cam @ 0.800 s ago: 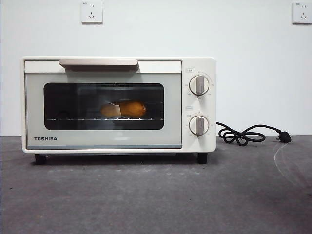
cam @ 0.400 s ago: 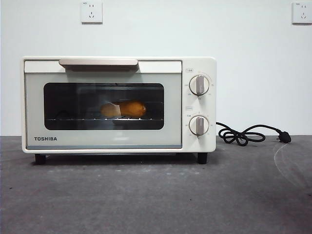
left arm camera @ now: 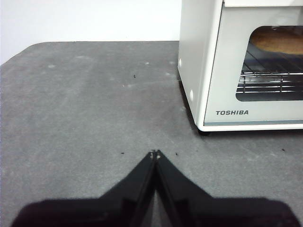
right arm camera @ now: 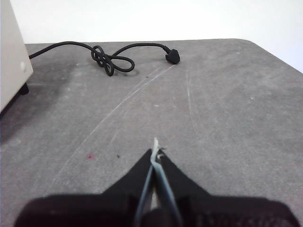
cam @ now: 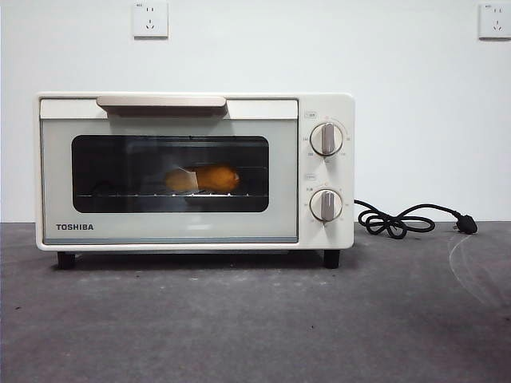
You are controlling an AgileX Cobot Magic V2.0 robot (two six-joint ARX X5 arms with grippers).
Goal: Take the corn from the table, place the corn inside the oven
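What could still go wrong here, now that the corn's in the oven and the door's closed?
Little seems at risk. The corn lies on the wire rack behind the shut door of the oven; being round, it might roll if the oven gets bumped. The loose power cord lies coiled on the table on the side of the right gripper, so it could snag if that arm sweeps toward it. The left gripper is shut, clear of the oven.

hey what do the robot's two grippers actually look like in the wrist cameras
Both are matte black. The left gripper has two flat, wedge-shaped jaws tapering to a fine point, with tiny pale specks at the tips. The right gripper has the same black wedge shape, but a thin pale grey-blue strip runs along its inner faces, ending in a whitish sliver at the tip. No cables or markings show.
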